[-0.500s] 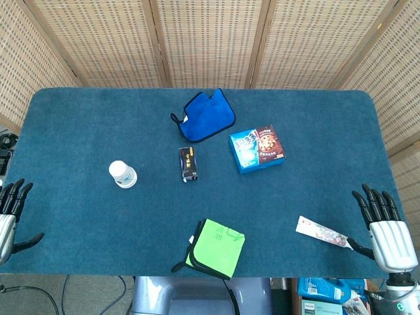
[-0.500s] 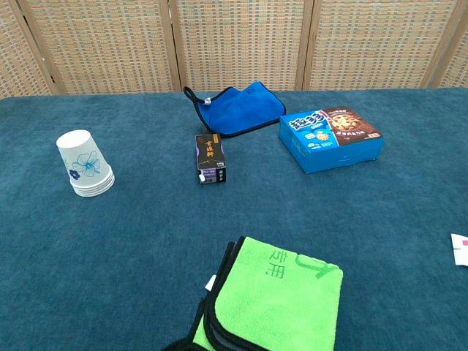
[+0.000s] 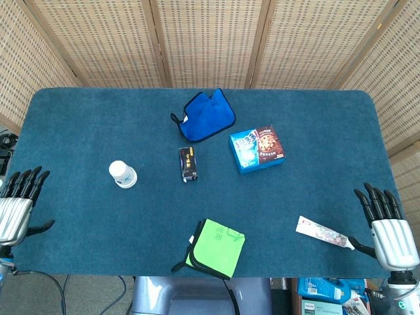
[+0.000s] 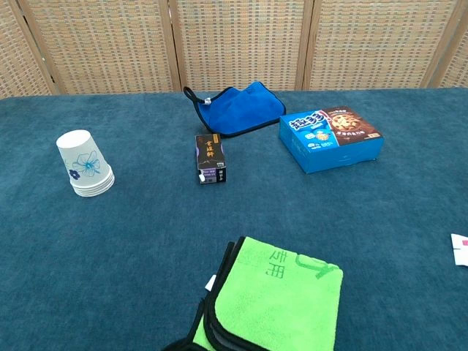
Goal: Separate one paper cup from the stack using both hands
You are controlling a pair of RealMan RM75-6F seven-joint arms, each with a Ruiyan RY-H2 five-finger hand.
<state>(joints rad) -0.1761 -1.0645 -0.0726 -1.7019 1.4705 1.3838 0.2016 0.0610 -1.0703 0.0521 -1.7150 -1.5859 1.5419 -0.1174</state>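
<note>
A stack of white paper cups point(image 3: 123, 174) with a blue flower print stands upside down on the left part of the blue table; the chest view shows the stack point(image 4: 85, 164) at the left. My left hand point(image 3: 18, 205) hovers at the table's left front edge, fingers spread, holding nothing, well left of the cups. My right hand point(image 3: 387, 226) is at the right front corner, fingers spread and empty, far from the cups. Neither hand appears in the chest view.
A small dark box point(image 3: 189, 164) lies mid-table, a blue cloth point(image 3: 207, 117) behind it, a blue snack box point(image 3: 257, 149) to the right. A green towel point(image 3: 218, 247) lies at the front edge. A flat packet point(image 3: 320, 231) lies close to my right hand.
My left hand has moved a little inward and forward over the table's left edge. My right hand has stayed about where it was in the head view. The cups have not moved.
</note>
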